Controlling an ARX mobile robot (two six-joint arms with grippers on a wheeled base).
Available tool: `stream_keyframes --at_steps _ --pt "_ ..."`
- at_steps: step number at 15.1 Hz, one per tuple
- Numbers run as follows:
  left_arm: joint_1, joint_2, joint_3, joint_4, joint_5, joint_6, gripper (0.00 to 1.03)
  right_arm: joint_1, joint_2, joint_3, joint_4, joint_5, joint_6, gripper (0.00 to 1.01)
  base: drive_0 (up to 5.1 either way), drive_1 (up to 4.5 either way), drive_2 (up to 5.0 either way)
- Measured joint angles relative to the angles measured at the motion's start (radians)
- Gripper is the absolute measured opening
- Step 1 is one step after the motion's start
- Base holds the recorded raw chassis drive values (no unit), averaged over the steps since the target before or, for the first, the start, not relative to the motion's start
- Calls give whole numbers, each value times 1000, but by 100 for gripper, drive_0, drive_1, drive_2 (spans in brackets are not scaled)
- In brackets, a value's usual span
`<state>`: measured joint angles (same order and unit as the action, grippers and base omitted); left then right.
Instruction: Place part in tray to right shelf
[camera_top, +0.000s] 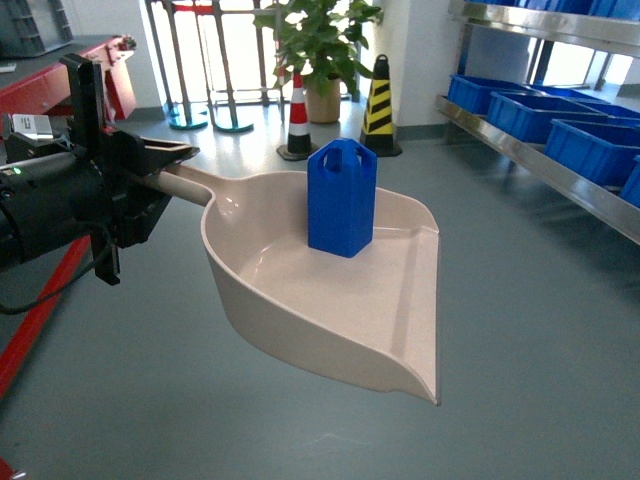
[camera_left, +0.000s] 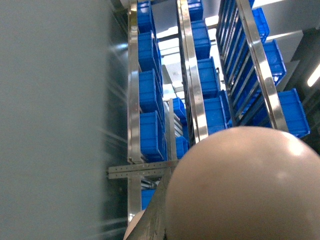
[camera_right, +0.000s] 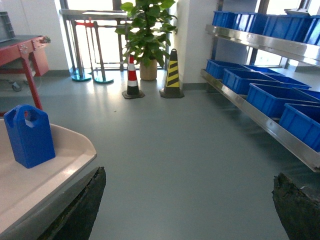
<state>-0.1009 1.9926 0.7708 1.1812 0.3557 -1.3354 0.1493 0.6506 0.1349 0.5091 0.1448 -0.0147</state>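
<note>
We saw the left gripper (camera_top: 150, 185) clamping the tray (camera_top: 300, 300) by its handle, the part (camera_top: 341, 198) upright inside; the right gripper (camera_right: 190, 200) gaped wide

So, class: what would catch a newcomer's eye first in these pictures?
The bright blue part standing upright in the big cream tray, carried above the grey floor by the left tool on its handle. Next, the rows of blue crates on the steel right shelf along the right wall.
</note>
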Motion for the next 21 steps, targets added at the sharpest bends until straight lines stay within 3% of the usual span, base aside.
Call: stream_keyframes --at_steps 21 --pt "-5 0 0 1 3 0 14 0 0 0 0 0 0 98 -163 -163 -163"
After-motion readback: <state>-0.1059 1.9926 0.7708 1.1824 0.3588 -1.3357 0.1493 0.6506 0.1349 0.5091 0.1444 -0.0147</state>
